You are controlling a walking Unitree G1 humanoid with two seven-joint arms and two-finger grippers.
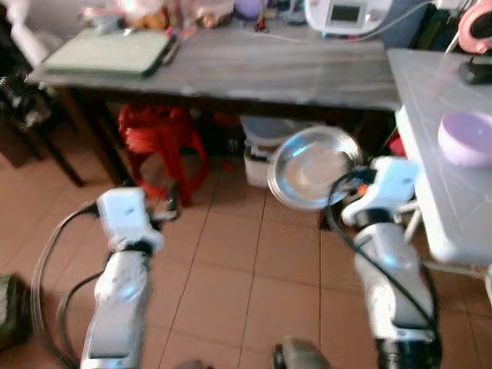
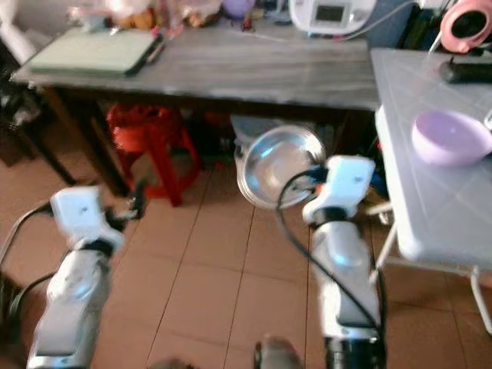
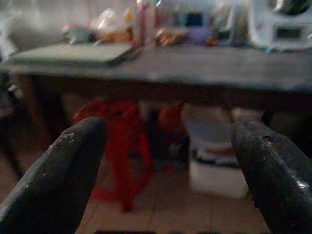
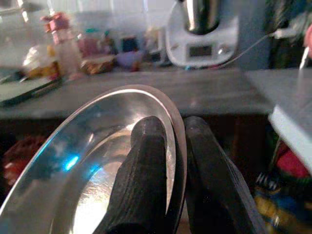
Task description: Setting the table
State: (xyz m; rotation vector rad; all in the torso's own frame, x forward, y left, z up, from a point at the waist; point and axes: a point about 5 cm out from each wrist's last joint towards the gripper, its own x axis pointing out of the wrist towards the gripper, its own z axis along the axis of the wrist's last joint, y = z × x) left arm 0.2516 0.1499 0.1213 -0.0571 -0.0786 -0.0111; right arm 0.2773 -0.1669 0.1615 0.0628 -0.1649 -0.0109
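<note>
My right gripper [image 4: 170,146] is shut on the rim of a shiny steel plate [image 1: 311,169], which it holds tilted in the air in front of the long grey wooden table [image 1: 254,69]. One finger [image 4: 144,170] lies inside the plate and the other behind its rim. The plate [image 2: 277,165] is held higher than the table's front edge, just left of the white table [image 1: 438,131]. My left gripper [image 3: 170,161] is open with nothing between its fingers, held above the tiled floor and pointing toward the grey table. The left arm [image 1: 127,231] is at the left.
A lilac bowl [image 1: 467,137] sits on the white table. On the grey table lie a green mat [image 1: 108,52] and a white kitchen appliance [image 1: 346,14], with bottles and packets at the back. Beneath it stand a red stool [image 1: 161,138] and a plastic box [image 1: 261,150].
</note>
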